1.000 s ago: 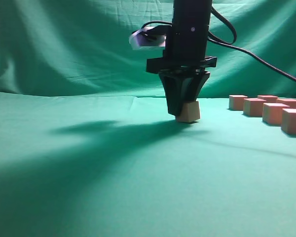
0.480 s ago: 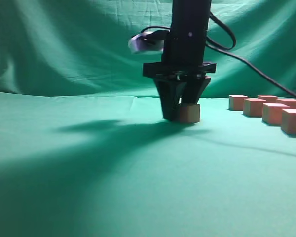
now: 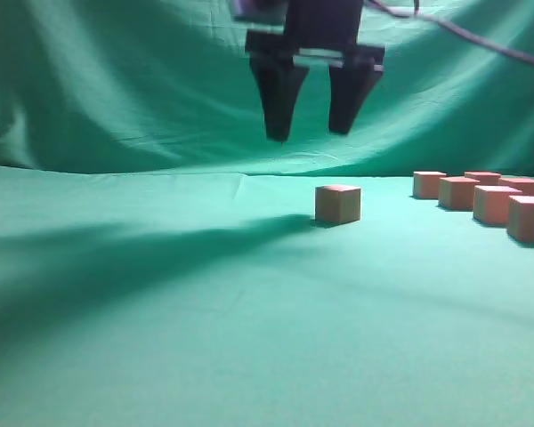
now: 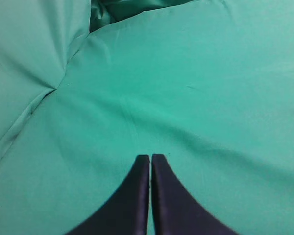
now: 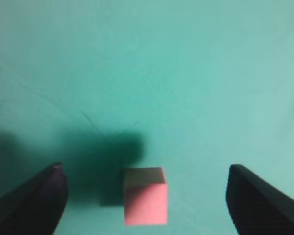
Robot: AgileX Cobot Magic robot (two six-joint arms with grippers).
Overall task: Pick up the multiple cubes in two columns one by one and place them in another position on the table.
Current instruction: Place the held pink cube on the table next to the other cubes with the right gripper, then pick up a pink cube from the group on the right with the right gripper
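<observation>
Right gripper [image 3: 310,135] spread above matte cube [image 3: 338,204] on wrinkled table [image 3: 205,311].

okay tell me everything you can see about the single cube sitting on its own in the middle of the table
The lone cube is a small matte block with plain faces: pinkish on top, tan-brown on the shaded sides. It looks solid, possibly wood or foam. It sits flat and upright on the green cloth table, turned slightly so that two side faces show, well left of the other cubes. Nothing touches it but the cloth. The right gripper hangs open above it, jaws apart and clear of it; the right wrist view shows the cube's shadow on the cloth beside it.
</observation>
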